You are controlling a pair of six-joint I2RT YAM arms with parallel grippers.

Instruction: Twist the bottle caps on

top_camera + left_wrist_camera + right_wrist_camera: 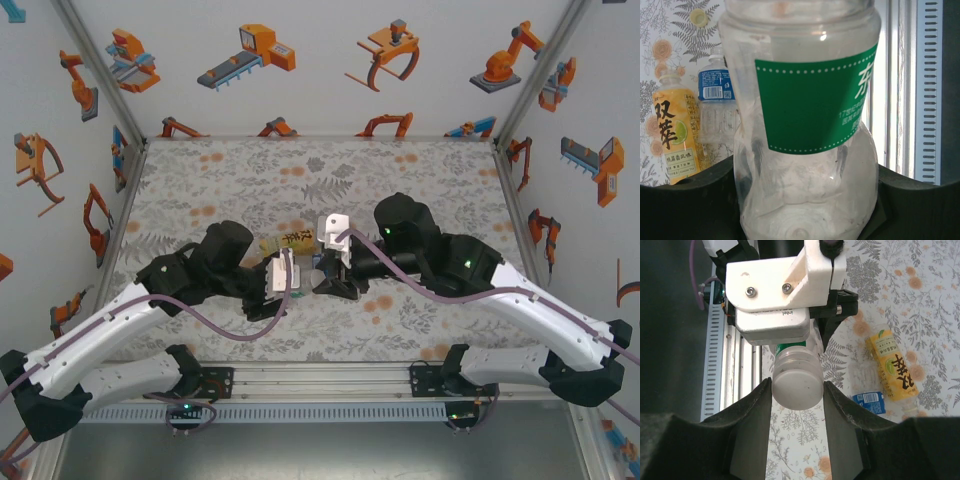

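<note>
The left arm [100, 340] and the right arm [530, 310] are reaching in toward each other. They are meeting over the middle of the counter [420, 180]. A mat [250, 180] with leaves and orange flowers is covering the counter.

The left jaws are squeezing the green bottle [810, 125]. One jaw is pressing on each side, down near the bottle's bottom end. This bottle is see-through and is wearing a green label with white marks. The left jaws are holding it up off the mat, and its top is pointing at the right arm.

A white cap [796, 382] is sitting on the top of the green bottle. The right jaws are pinching this cap, with one jaw touching each side of it.

The yellow bottle [892, 365] is lying flat on the mat, a little past the place where the arms are meeting. The blue bottle [869, 402] is resting on the mat just beside it, and part of it is hiding behind one right jaw. These two bottles are staying apart from both pairs of jaws. I cannot tell if they are wearing caps.
</note>
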